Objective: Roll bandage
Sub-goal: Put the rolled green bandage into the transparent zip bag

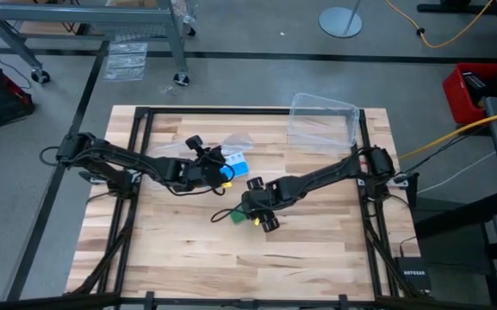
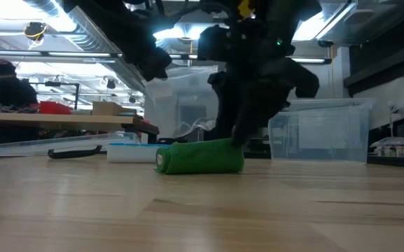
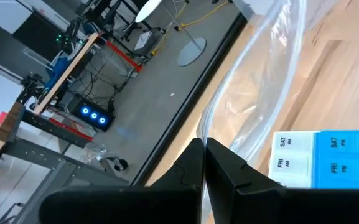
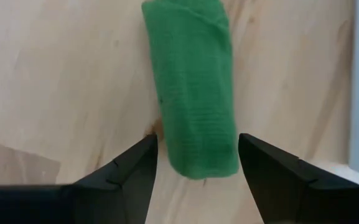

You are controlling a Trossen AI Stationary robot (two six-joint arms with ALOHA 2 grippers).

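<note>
Right gripper [image 4: 195,165] poised directly over the bandage [image 4: 195,87], fingers spread wide, one to each side of the roll's near end, gripping nothing. Bandage already wound into a tight green cylinder [image 2: 200,156], lying on its side on the wooden table [image 1: 317,250], well in front of the clear plastic box [image 1: 321,120] and just beside the blue and white pill organizer [image 1: 237,160]. Seemingly parked like this to straddle the roll, either for one last squeeze to firm up the winding or as a release after the final turn; impossible to say which. No loose tail visible on the roll in the low or right wrist view, so rolling probably close to done. Left gripper [image 3: 204,163] pinched fully shut on the edge of a clear plastic bag, hovering above the pill organizer [image 3: 325,158], beyond the bandage and clear of the working arm, likely kept there to hold the bag up.
</note>
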